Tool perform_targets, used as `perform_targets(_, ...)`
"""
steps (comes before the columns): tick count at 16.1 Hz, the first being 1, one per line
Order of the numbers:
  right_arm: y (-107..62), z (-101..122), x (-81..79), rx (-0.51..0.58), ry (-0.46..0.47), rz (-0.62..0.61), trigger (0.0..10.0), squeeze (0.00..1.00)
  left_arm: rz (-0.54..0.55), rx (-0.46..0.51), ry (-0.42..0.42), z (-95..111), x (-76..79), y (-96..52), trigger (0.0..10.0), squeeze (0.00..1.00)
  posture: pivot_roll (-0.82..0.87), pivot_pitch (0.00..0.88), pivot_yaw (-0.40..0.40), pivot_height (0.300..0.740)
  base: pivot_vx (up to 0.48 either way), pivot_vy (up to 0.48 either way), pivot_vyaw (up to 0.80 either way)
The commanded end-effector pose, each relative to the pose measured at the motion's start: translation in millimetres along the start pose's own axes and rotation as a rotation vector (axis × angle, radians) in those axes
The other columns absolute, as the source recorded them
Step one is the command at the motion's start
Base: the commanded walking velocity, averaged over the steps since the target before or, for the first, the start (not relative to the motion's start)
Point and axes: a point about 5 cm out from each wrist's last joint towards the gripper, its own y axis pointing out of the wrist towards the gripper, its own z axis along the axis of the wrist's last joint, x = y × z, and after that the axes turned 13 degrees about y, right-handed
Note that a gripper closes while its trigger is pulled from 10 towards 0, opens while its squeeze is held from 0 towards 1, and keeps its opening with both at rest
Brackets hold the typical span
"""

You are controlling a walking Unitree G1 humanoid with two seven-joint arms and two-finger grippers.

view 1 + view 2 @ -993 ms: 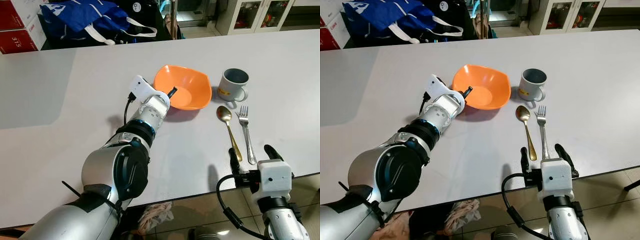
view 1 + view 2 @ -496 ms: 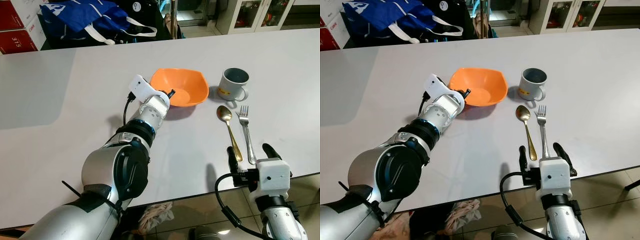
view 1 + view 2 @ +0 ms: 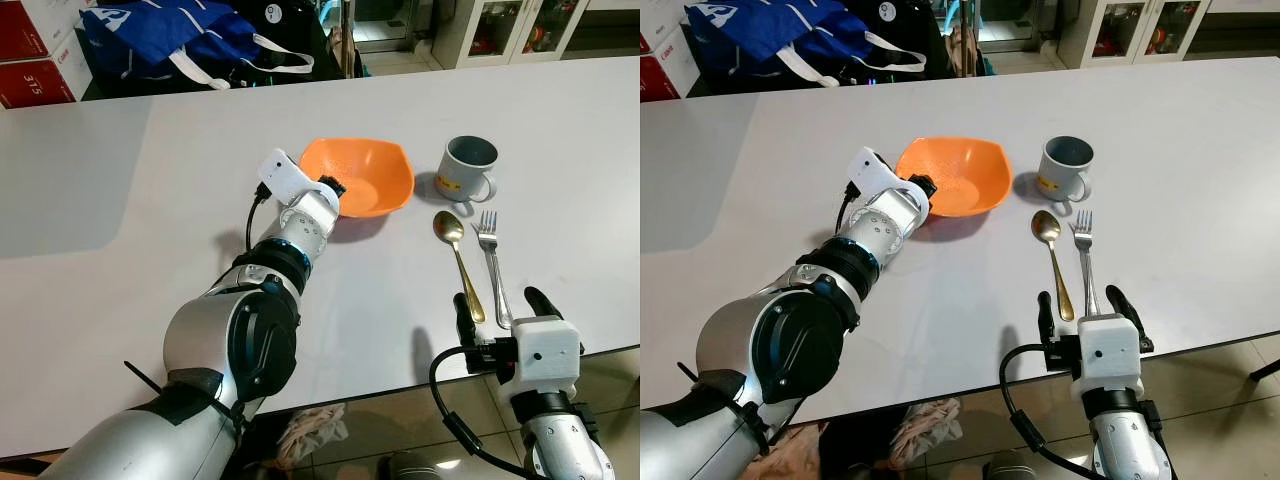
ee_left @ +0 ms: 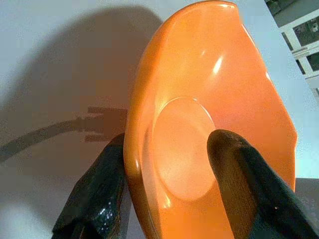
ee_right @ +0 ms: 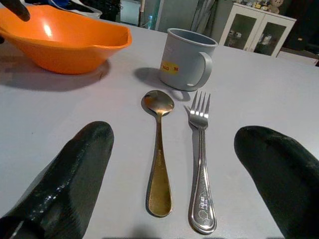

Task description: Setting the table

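Observation:
An orange bowl (image 3: 368, 176) rests on the white table (image 3: 120, 250), about level, its shadow beneath it. My left gripper (image 3: 331, 186) is open around the bowl's near-left rim. One finger (image 4: 241, 179) lies inside the bowl (image 4: 199, 99) and the other finger (image 4: 97, 199) sits under the outside wall. To the right stand a grey mug (image 3: 467, 168), a gold spoon (image 3: 458, 262) and a steel fork (image 3: 493, 265), side by side. My right gripper (image 3: 500, 310) is open at the table's front edge, its fingers flanking the handles of the spoon (image 5: 159, 149) and fork (image 5: 200, 164) without touching them.
A blue bag (image 3: 175, 40) and red boxes (image 3: 35, 55) sit beyond the table's far left edge, white cabinets (image 3: 510, 25) at the back right. The table's front edge runs just under my right gripper. A crumpled cloth (image 3: 310, 430) lies on the floor below.
The bowl at my left gripper has tipped from facing me to nearer level and shifted slightly left. The right gripper has hardly moved.

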Motion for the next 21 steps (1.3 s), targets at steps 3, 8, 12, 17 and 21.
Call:
perform_targets(3, 1.6, -2, -2.4, -0.013, 0.001, 0.011, 10.0, 0.0, -0.047, -0.031, 0.037, -18, 27.7, -7.5, 10.0, 1.0, -0.36, 0.062, 0.071, 0.727, 0.0, 0.0, 0.0)
perform_targets(8, 3.9, -4, -2.5, -0.01, 0.0, 0.018, 10.0, 0.0, -0.06, -0.046, 0.051, -24, 31.0, -8.6, 10.0, 1.0, -0.35, 0.045, 0.073, 0.727, 0.0, 0.0, 0.0)
perform_targets(12, 9.6, -4, -6.4, -0.006, 0.006, 0.029, 10.0, 0.0, -0.055, -0.053, 0.079, -26, 27.0, -7.4, 10.0, 1.0, -0.33, 0.029, 0.073, 0.727, 0.0, 0.0, 0.0)
perform_targets(17, 13.9, -6, -8.7, 0.0, 0.011, 0.036, 10.0, 0.0, -0.063, -0.012, 0.126, -18, 25.6, -6.6, 10.0, 0.0, -0.32, 0.017, 0.075, 0.727, 0.0, 0.0, 0.0)
perform_targets(21, 16.7, -6, -8.7, 0.005, 0.011, 0.036, 10.0, 0.0, -0.092, 0.003, 0.147, -12, 28.9, -7.4, 10.0, 0.0, -0.3, 0.013, 0.068, 0.727, 0.0, 0.0, 0.0)
